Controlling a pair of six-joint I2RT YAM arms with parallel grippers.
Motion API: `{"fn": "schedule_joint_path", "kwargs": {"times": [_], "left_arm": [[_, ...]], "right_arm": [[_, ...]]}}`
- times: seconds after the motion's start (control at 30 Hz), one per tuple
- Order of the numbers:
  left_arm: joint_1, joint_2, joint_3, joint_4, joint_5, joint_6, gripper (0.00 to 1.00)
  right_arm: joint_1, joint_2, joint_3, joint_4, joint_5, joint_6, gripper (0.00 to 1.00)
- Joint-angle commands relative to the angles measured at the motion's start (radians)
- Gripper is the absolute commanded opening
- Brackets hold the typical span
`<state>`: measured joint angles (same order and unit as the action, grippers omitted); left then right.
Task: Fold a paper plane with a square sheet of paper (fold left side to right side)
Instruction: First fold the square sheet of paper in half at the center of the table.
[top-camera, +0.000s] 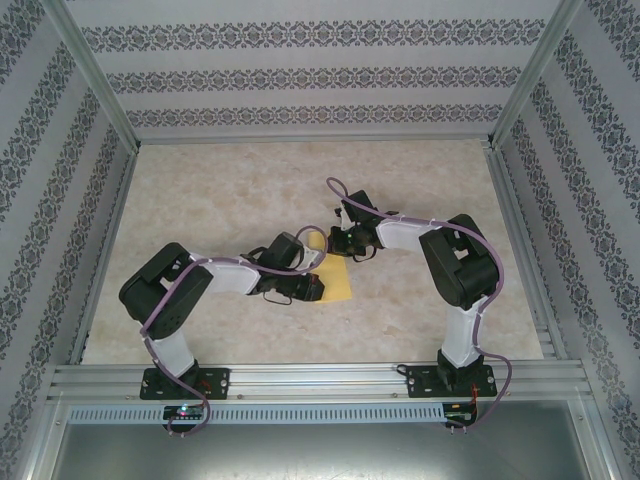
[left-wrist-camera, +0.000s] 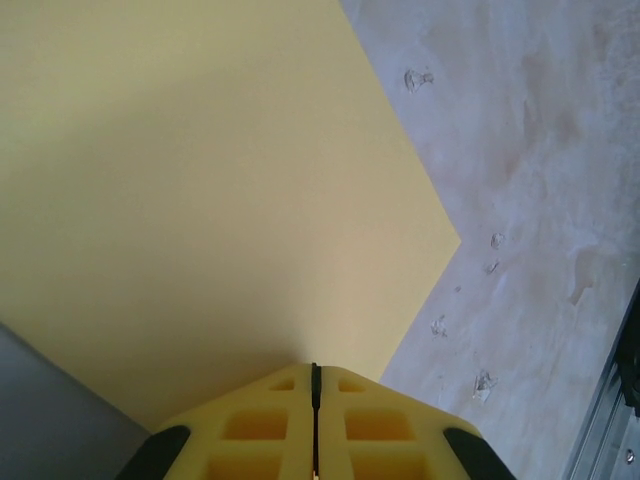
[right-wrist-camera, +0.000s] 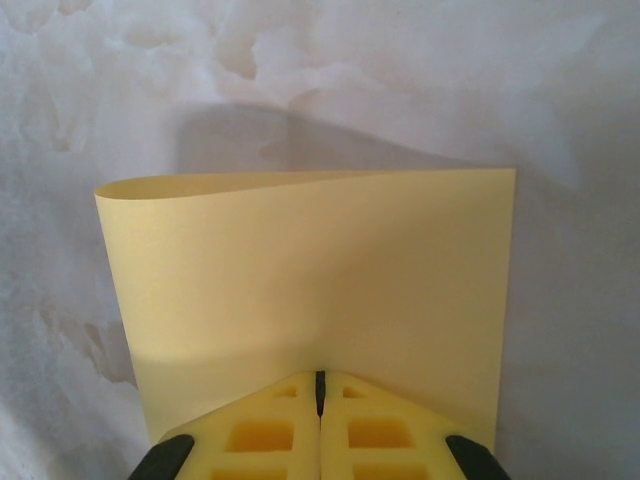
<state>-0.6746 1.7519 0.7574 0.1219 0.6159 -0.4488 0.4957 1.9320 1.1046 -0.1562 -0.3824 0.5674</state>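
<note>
Count: one square sheet of paper (right-wrist-camera: 320, 280), two grippers
Look: yellow, curled over
Left gripper (left-wrist-camera: 315, 372): closed, pressing on top of it
Right gripper (right-wrist-camera: 320, 380): closed, pressing on top of it too

The square sheet of paper (top-camera: 338, 278) lies on the table (top-camera: 230, 190) near its middle, between the two arms. The left gripper (top-camera: 316, 288) sits at the sheet's left edge and the right gripper (top-camera: 338, 244) at its far edge, both touching it. The sheet curls over on itself, with the bend farthest from the right gripper.
</note>
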Motion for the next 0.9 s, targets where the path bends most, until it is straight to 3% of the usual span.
{"fn": "schedule_joint_path", "kwargs": {"times": [0.0,0.87], "left_arm": [[-0.026,-0.015,-0.049,-0.061,-0.005,0.008,0.09],[-0.047,-0.202,-0.097,-0.118,0.006,-0.027,0.07]], "right_arm": [[0.012,0.013,-0.005,-0.095,0.062,-0.026,0.05],[0.012,0.019,0.01,-0.101,0.057,-0.035,0.05]]}}
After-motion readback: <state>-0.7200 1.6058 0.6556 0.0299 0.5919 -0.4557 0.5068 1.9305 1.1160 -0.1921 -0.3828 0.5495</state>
